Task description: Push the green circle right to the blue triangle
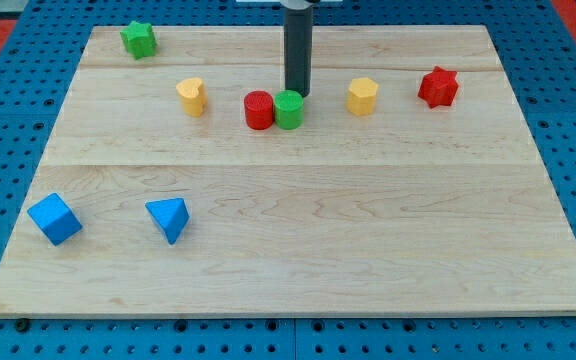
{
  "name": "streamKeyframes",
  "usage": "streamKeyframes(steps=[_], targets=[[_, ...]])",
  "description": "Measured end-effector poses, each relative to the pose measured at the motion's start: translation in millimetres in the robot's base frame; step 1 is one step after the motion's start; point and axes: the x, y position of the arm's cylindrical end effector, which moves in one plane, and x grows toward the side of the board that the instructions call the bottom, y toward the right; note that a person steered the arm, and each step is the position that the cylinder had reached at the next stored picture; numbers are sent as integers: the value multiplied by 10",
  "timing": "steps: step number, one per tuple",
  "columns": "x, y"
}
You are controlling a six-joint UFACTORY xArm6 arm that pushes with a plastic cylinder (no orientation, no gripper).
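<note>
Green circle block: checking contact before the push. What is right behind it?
My tip, the dark rod's end, stands just behind the green circle block, toward the view's top. Whether they touch is hidden.

My tip (297,95) just behind green circle (288,109), red circle (258,110) touching its left, blue triangle (169,218) well apart
</note>
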Motion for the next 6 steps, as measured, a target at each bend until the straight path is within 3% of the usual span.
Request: streamKeyframes(steps=[2, 3, 4, 6], targets=[[617, -9], [774, -130], [632, -170], [1099, -388]])
